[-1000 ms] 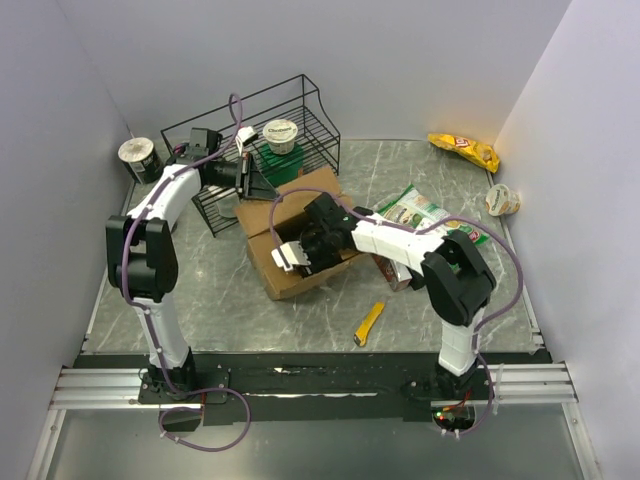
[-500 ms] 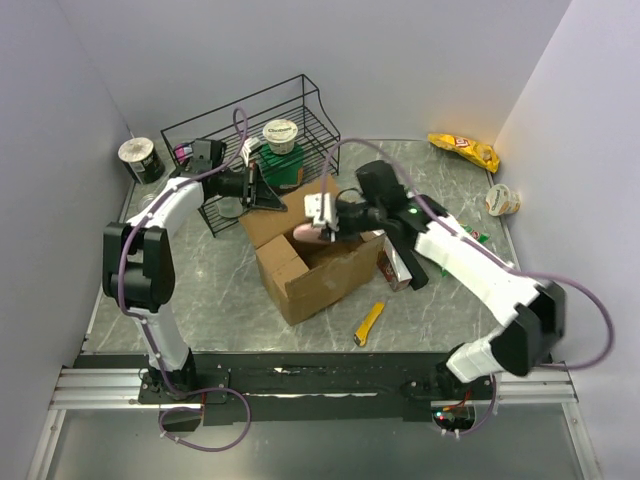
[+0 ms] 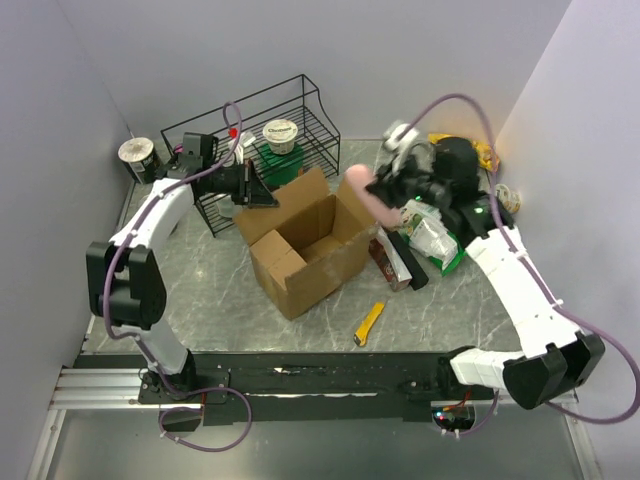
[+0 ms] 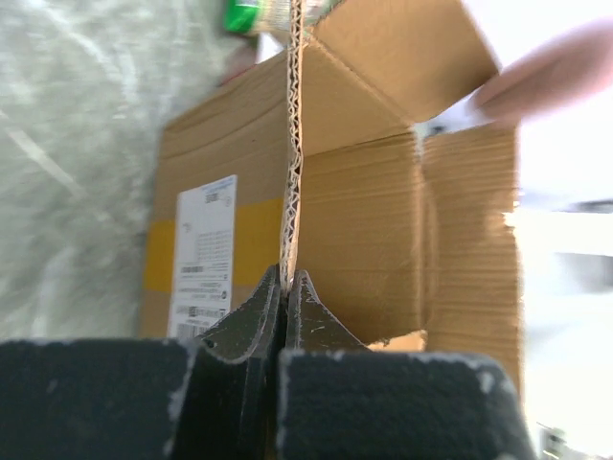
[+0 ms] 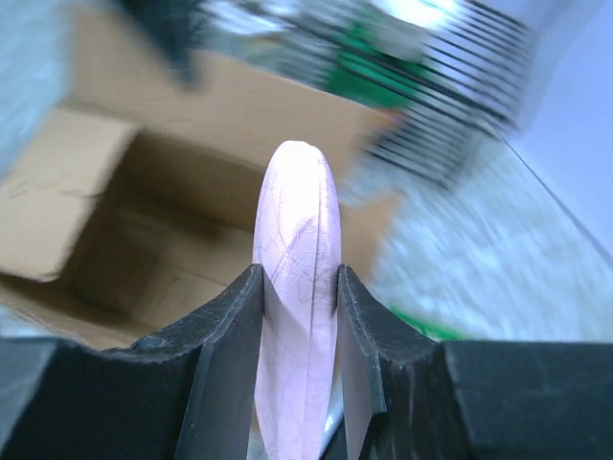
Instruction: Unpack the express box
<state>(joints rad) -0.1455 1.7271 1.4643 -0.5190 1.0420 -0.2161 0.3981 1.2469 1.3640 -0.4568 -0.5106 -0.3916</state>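
Observation:
The express box (image 3: 305, 250) is a brown cardboard carton, open on top, in the middle of the table. Its white and yellow label shows in the left wrist view (image 4: 201, 254). My left gripper (image 3: 268, 197) is shut on the edge of the box's back-left flap (image 4: 292, 192). My right gripper (image 3: 378, 186) is shut on a smooth pale pink oblong object (image 5: 295, 287) and holds it in the air above the box's right flap (image 3: 358, 205). The box's inside (image 5: 153, 249) shows empty below it in the right wrist view.
A black wire rack (image 3: 255, 140) with a white-lidded cup (image 3: 280, 135) stands behind the box. A second cup (image 3: 138, 155) is at back left. Snack packets (image 3: 430, 235) and a dark box (image 3: 395, 262) lie right of the box. A yellow utility knife (image 3: 369, 322) lies in front. A yellow bag (image 3: 480, 150) and a cup (image 3: 505, 195) are at the far right.
My right gripper has lifted the pink object out of the box and carried it up and to the right. The left gripper keeps its hold on the flap; the box shifted slightly.

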